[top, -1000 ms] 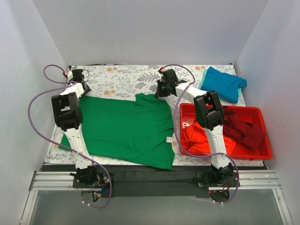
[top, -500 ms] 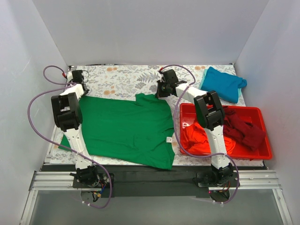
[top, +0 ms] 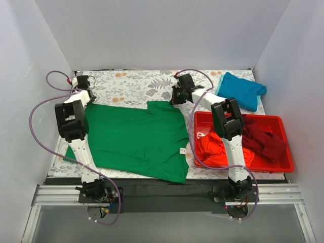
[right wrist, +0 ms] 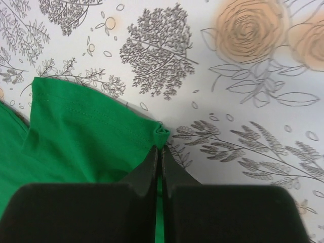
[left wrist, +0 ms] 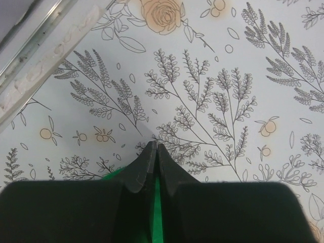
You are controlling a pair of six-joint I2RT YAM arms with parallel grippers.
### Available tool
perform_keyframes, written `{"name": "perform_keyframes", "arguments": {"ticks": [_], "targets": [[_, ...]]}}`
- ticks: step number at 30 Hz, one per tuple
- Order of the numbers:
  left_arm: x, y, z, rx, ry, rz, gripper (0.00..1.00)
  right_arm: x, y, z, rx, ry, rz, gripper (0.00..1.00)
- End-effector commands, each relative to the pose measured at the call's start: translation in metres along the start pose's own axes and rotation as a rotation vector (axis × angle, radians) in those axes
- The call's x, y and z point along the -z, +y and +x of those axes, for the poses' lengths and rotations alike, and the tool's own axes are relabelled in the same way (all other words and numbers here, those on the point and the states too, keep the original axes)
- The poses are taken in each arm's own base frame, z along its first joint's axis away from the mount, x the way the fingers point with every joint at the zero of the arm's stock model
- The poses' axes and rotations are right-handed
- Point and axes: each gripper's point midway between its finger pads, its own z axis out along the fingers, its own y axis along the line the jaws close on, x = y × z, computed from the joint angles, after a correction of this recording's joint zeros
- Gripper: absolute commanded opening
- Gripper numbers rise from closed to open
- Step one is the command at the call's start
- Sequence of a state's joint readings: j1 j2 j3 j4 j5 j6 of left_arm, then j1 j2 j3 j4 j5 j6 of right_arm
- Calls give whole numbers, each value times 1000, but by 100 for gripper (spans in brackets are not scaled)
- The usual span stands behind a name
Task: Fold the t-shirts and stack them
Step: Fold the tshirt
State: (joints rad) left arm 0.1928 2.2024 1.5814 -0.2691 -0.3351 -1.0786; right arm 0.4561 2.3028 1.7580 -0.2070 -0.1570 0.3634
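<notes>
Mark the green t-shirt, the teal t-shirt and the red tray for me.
green t-shirt (top: 136, 142): top external view, middle of the spread body.
teal t-shirt (top: 240, 91): top external view, centre of the bundle.
red tray (top: 271, 167): top external view, bare near rim.

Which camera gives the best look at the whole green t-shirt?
Top external: the green t-shirt lies spread out, seen nearly whole. Right wrist shows only a corner pinched in the right fingers; left wrist shows just a green sliver between the left fingers.
</notes>
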Motion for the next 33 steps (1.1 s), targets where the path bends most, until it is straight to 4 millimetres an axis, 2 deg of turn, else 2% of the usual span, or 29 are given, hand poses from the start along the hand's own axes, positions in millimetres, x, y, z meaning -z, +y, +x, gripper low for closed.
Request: {"name": "perform_keyframes", "arguments": {"ticks": [1,2,3,5,6,7,11,12,14,16,18,22,23,25,26,27,28,29,30,32,33], "targets": [[6,-10,-3,-18,51,41,0,26,-3,-49,-10,-89,-5,1],[4,-13,-1,-19,58,47,0,27,-4,-54,-8,-98,-7,1],[5,-18,-10,-14,45,60,0,31,-6,-66,-10,-120,-8,1],[3,-23,-9,-16,60,75,0,31,-8,-73,-11,-124,-10,1],[4,-27,-15,-13,53,90,0,31,-7,-76,-13,-126,-18,1],[3,-30,-15,-11,61,104,0,31,-7,-88,-11,-147,-24,1],[5,-45,-26,-4,51,164,0,31,-2,-110,4,-182,-39,1],[8,-51,-36,1,35,181,0,31,0,-115,8,-189,-47,1],[6,-58,-41,5,31,204,0,33,5,-130,19,-221,-59,1],[8,-66,-55,14,9,228,0,34,1,-140,14,-242,-58,1],[9,-69,-62,16,0,230,0,42,0,-157,16,-281,-68,1],[18,-76,-79,33,-27,254,0,58,3,-167,28,-306,-76,1],[18,-73,-73,33,-17,248,0,61,5,-165,32,-303,-78,1],[30,-71,-83,42,-50,253,0,69,7,-155,28,-283,-88,1],[27,-65,-68,32,-25,241,0,71,8,-151,28,-277,-89,1],[30,-65,-71,27,-47,252,0,66,4,-133,21,-235,-84,1],[36,-62,-73,14,-58,249,0,78,11,-134,27,-247,-90,1],[36,-58,-71,9,-59,238,0,81,13,-131,30,-247,-95,1],[34,-52,-62,-1,-47,220,0,83,17,-123,36,-234,-102,1],[36,-42,-60,-10,-57,182,0,93,23,-106,38,-212,-105,1],[34,-36,-50,-15,-45,165,0,108,34,-107,49,-231,-117,1]]}}
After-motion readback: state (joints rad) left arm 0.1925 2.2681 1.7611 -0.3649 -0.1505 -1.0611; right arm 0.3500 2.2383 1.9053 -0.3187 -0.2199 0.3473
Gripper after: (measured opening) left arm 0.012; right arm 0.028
